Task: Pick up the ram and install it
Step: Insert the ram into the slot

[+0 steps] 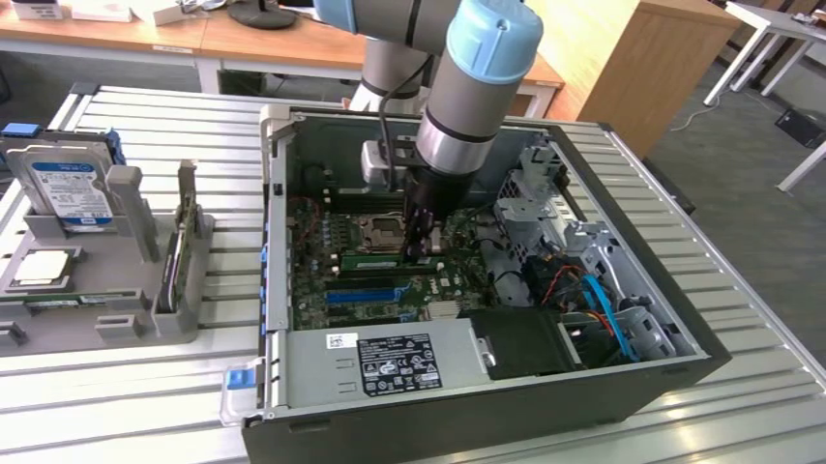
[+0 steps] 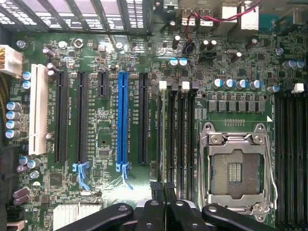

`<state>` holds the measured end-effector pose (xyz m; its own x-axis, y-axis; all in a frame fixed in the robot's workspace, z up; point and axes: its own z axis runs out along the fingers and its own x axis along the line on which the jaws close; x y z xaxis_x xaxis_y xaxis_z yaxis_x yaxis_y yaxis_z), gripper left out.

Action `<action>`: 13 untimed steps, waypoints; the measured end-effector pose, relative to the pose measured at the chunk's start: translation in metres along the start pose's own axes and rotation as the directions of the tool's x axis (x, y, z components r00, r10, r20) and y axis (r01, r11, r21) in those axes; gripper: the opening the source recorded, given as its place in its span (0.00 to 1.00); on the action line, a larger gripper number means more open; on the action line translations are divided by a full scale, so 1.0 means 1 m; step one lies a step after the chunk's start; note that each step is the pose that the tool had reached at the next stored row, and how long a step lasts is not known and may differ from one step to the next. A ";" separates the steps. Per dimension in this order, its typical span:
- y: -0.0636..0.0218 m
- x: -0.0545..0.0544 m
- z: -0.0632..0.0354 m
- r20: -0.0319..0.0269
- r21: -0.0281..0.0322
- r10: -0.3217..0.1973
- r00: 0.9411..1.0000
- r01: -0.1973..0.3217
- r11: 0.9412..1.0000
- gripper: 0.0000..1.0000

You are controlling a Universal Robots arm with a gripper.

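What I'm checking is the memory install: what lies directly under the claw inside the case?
Under the shut claw lie black memory slots beside the CPU socket, with the green ram along one slot. The claw covers the ram's end, so its seating is unseen.

Motherboard [image 2: 103, 120] green, one slot [image 2: 122, 118] blue, fingers [image 2: 151, 216] black.

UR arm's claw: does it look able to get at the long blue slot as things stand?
Probably yes. The case is open, the claw sits low over the motherboard, and the blue slot lies bare.
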<state>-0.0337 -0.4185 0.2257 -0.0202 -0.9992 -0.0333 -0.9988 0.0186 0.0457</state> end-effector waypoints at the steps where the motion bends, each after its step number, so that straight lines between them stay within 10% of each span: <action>1: 0.0000 0.000 0.0000 0.000 0.000 0.006 1.000 -0.006 1.000 0.12; 13: 0.0000 0.000 0.0002 0.001 0.000 0.011 1.000 -0.011 1.000 0.25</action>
<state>-0.0337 -0.4185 0.2256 -0.0312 -0.9990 -0.0333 -0.9985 0.0297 0.0457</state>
